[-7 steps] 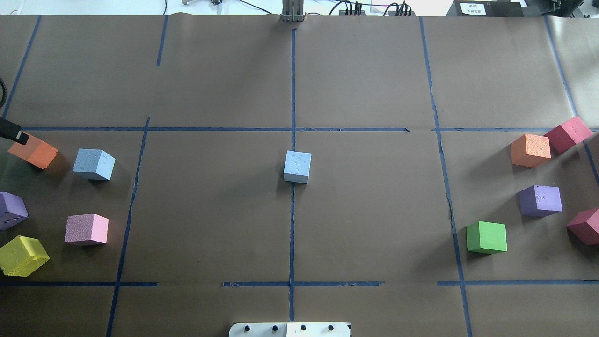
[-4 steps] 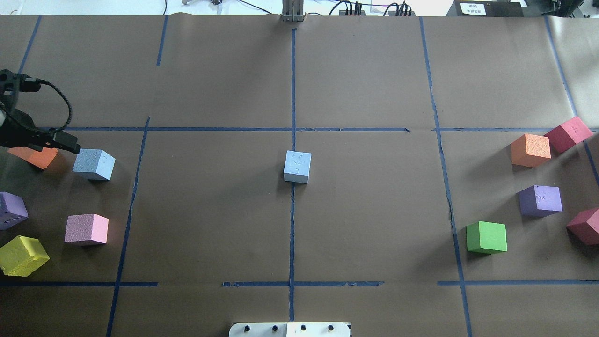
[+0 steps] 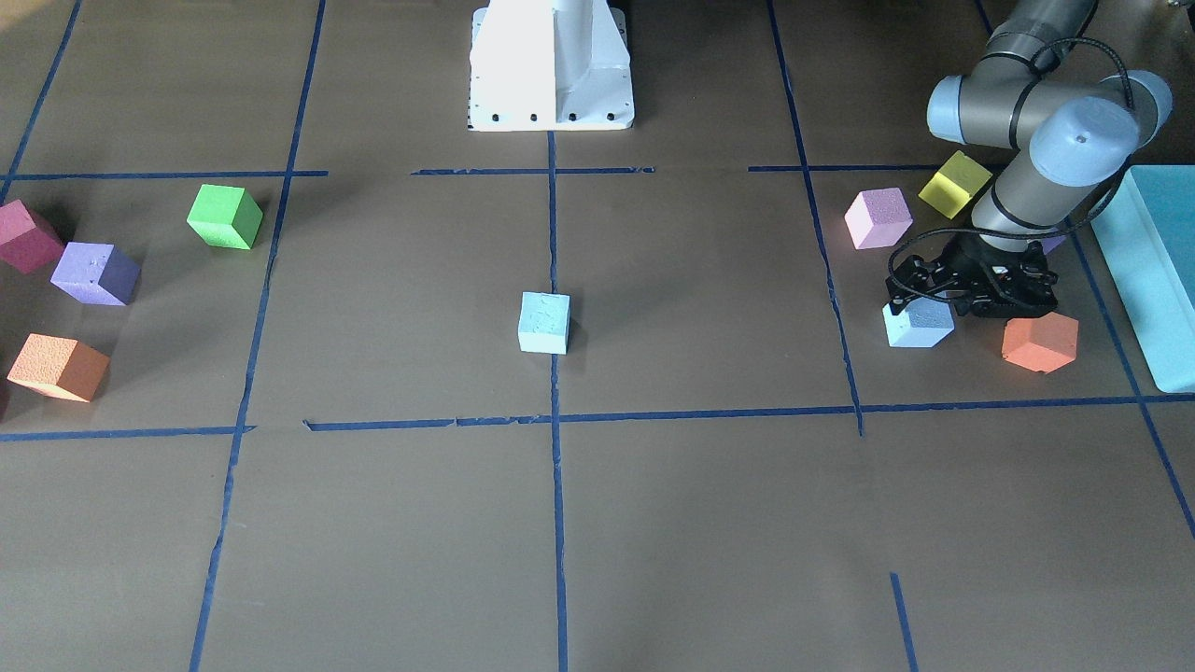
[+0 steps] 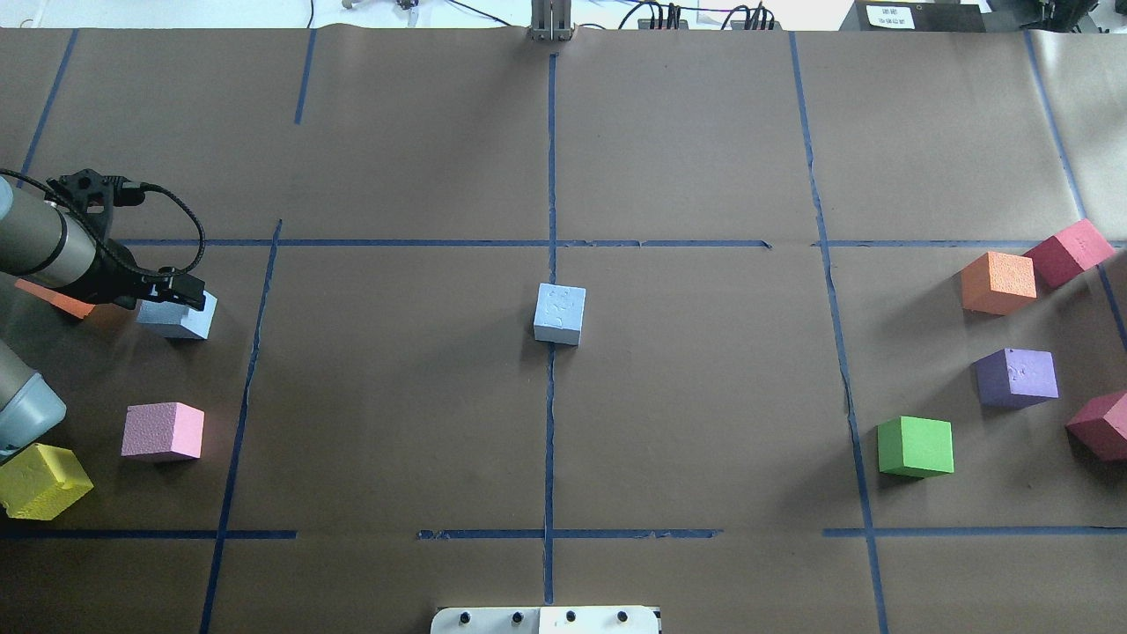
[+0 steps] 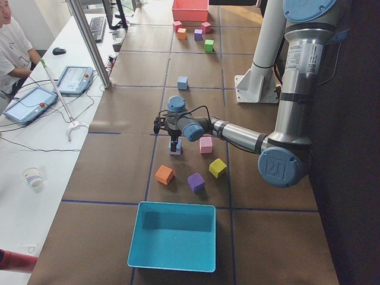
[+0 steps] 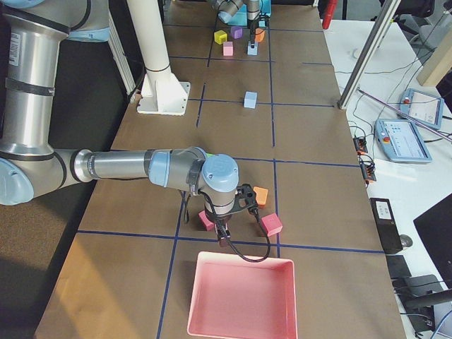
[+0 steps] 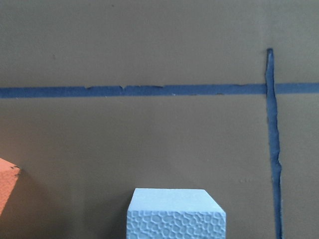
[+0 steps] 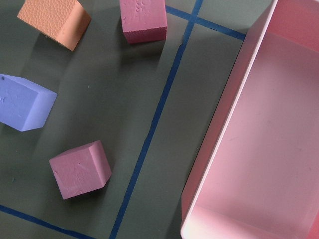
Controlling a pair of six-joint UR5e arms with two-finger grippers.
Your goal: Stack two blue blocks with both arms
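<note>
Broadly, across the brown table (image 4: 704,158) the left arm (image 4: 40,251) reaches in. The left gripper (image 4: 173,296) hangs just over one blue block (image 3: 920,325) — open. Whether the right gripper (image 6: 223,232), above cubes near the pink tray (image 6: 244,296), is open or closed, I cannot tell. The second blue block (image 4: 559,314) sits alone at centre.

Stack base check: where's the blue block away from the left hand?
Overhead view: blue block alone, dead centre, on the middle tape line, right of the left hand.
</note>
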